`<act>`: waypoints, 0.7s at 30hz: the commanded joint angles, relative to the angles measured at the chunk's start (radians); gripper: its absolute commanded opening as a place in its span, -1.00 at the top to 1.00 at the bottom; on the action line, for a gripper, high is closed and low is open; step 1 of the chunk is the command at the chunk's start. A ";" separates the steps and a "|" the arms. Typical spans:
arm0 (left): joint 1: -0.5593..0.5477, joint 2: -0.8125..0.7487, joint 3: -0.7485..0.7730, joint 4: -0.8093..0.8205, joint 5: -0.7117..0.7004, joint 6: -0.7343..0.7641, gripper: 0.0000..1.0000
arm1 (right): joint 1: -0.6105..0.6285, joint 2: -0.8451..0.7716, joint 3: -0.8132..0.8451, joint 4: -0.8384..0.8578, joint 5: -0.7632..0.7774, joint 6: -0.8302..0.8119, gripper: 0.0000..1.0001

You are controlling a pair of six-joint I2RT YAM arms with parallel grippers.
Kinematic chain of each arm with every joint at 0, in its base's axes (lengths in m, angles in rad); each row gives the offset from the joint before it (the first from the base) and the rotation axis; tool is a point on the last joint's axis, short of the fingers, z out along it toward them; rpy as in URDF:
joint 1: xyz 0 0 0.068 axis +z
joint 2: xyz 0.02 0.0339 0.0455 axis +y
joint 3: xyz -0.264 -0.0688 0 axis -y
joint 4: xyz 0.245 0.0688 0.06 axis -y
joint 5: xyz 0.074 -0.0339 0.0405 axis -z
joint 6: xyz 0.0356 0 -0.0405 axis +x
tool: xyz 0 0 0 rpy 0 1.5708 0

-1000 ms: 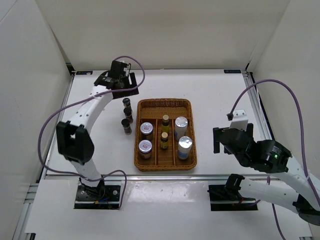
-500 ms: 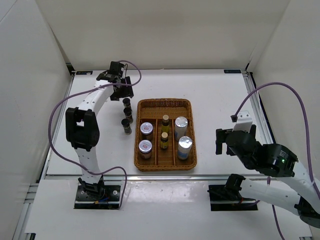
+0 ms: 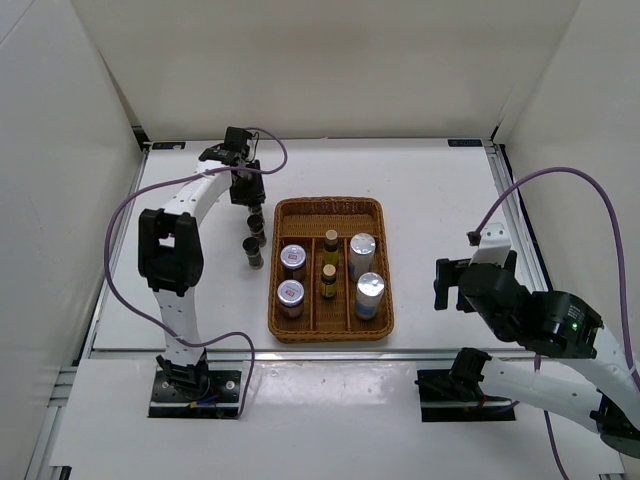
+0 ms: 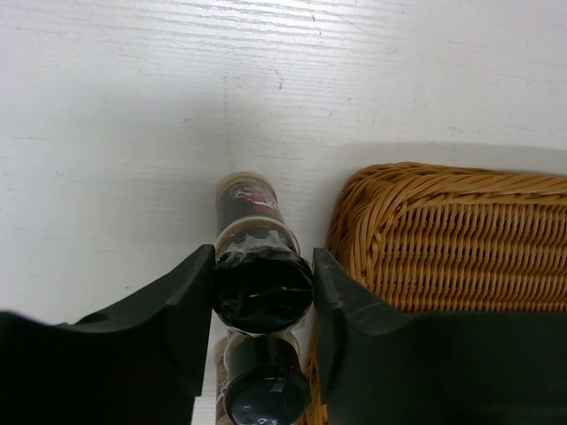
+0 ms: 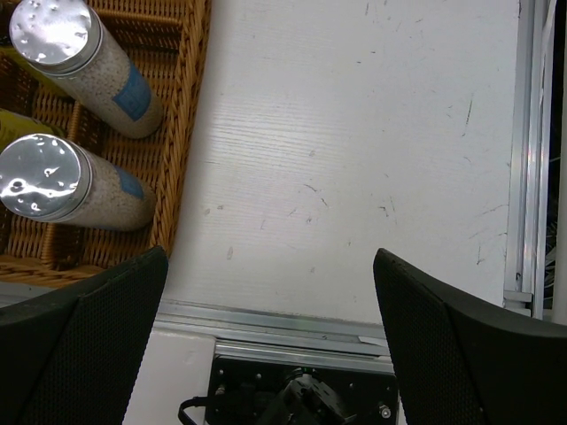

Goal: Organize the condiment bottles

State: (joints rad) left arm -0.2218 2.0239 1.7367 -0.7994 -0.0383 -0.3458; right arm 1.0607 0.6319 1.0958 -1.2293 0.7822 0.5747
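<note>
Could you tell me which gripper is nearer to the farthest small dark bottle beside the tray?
Left. The left gripper clasps the dark bottle by its cap; the right gripper hangs open beyond the wicker tray's opposite side.

No text can be read. Labels on the tiny dark bottle and the white cylinders are too blurred; no brand or no. legible.

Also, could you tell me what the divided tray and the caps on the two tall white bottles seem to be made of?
The tray looks like woven wicker, matte brown; its weave shows. The caps look like shiny metal or metallised plastic: silver with mirror-like glints.
</note>
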 commanded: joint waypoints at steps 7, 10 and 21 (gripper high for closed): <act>-0.037 -0.163 0.127 -0.004 -0.095 -0.025 0.38 | 0.002 0.009 -0.002 0.024 0.014 -0.003 -1.00; -0.097 -0.197 0.213 -0.004 -0.167 -0.016 0.41 | 0.002 0.009 -0.002 0.024 0.014 -0.003 -1.00; -0.355 -0.025 0.524 -0.004 -0.054 0.047 0.46 | 0.002 0.018 -0.002 0.024 0.014 -0.003 -1.00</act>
State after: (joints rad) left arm -0.5438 1.9419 2.2181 -0.7849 -0.1364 -0.3202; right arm 1.0607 0.6491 1.0958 -1.2282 0.7822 0.5724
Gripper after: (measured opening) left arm 0.549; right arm 0.998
